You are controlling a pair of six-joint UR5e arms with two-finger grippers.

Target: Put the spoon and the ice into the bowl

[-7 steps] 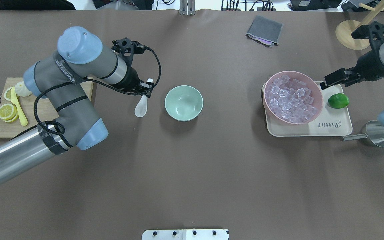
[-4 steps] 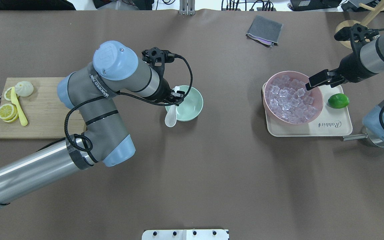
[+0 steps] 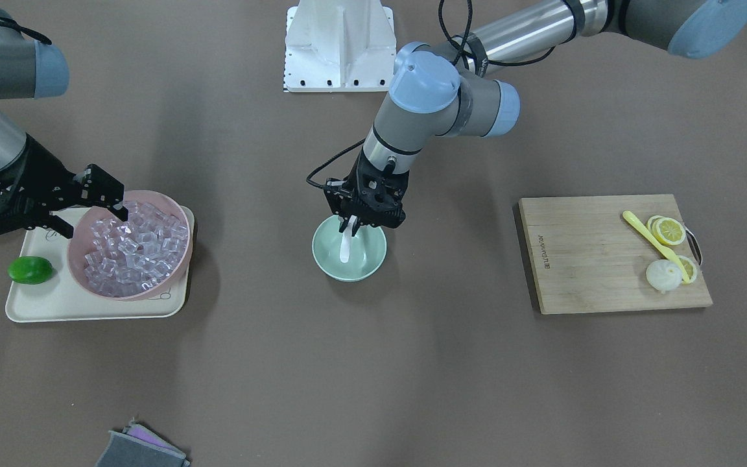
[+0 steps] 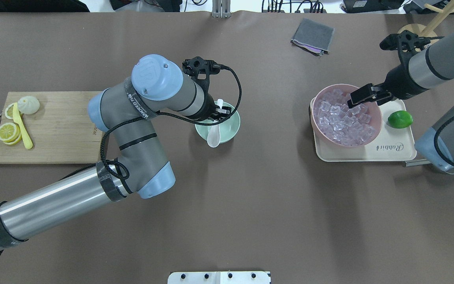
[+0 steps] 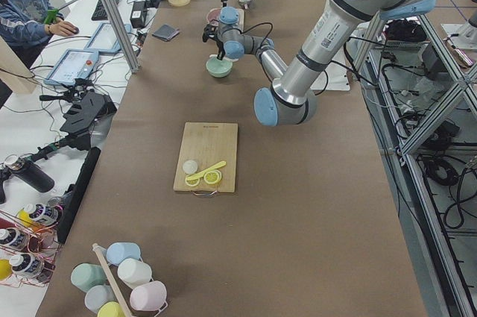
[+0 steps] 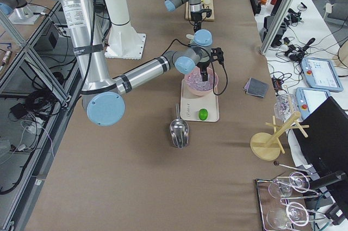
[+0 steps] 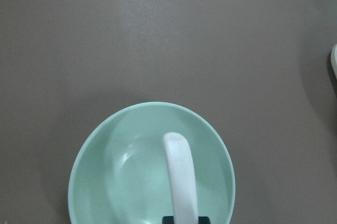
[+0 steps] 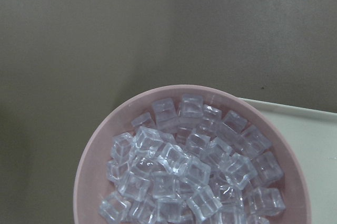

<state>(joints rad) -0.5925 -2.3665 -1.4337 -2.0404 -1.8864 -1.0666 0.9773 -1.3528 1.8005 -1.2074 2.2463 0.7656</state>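
Jaws of the left gripper [image 4: 220,113] are clamped on the handle of the white plastic soup spoon [image 4: 213,137]. Its scoop hangs over the mint-green bowl [image 4: 233,125] at mid-tabletop. Farther off, the right gripper [image 4: 360,96] holds its jaws apart above the ice cubes [image 4: 343,120], which are heaped in the pink bowl [image 4: 378,125] on a beige tray [image 4: 392,152].

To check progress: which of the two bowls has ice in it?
The pink bowl on the tray: it is full of ice. The green bowl has none; only the spoon hangs over it.
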